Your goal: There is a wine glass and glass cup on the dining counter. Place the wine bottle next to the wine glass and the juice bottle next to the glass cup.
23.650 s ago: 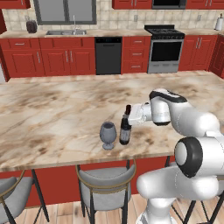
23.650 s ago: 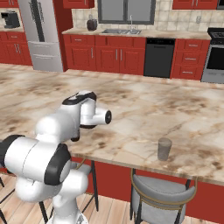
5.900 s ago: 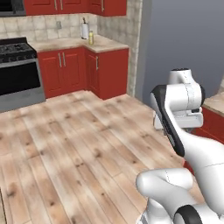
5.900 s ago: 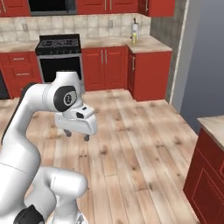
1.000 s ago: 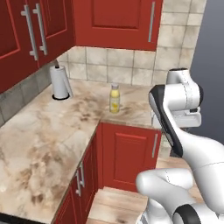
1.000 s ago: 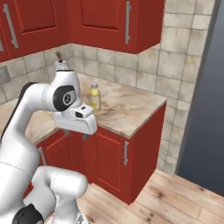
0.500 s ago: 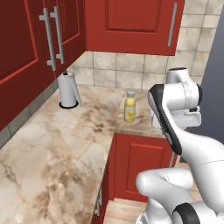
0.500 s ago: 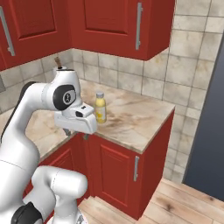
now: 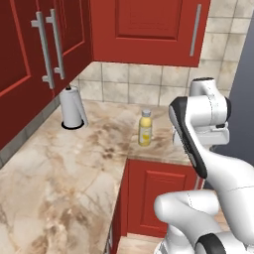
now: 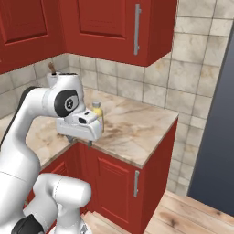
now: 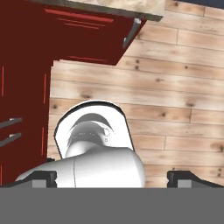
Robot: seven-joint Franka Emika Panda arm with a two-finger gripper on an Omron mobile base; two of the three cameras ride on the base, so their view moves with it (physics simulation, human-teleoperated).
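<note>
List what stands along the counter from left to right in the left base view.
White paper towel roll on its dark round base → stubby juice bottle of pale yellow liquid with a pale cap → the robot's white arm with dark joints, all over the beige marbled counter.

Arm folded up, end effector (image 10: 78, 138) pointing down (jaws wide, empty).

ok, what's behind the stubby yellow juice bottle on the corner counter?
Behind the stubby yellow juice bottle is the beige tiled backsplash, with red wall cabinets above. In the right base view the white arm covers most of the bottle.
</note>
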